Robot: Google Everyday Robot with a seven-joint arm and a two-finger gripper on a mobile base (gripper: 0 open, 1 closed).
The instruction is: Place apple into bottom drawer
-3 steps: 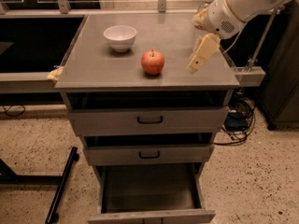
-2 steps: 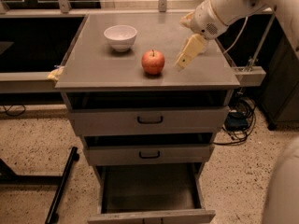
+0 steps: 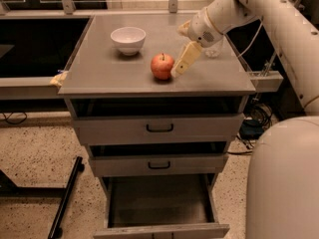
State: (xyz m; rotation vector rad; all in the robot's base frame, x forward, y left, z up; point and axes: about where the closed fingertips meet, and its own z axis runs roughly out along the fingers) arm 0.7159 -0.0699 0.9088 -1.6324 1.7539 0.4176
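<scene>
cabinet top [image 3: 99,76]: matt grey metal | apple [image 3: 162,66]: glossy skin | bowl [image 3: 128,38]: glossy white | tool [image 3: 179,67] just beside apple: smooth cream plastic

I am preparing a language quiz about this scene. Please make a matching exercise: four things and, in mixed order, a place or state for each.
1 apple
2 white bowl
3 bottom drawer
4 tool

a pulled open, lowest
b close beside the apple, to its right in the picture
c cabinet top, back left
d cabinet top, front centre

Pairs: 1-d, 2-c, 3-a, 4-b
</scene>
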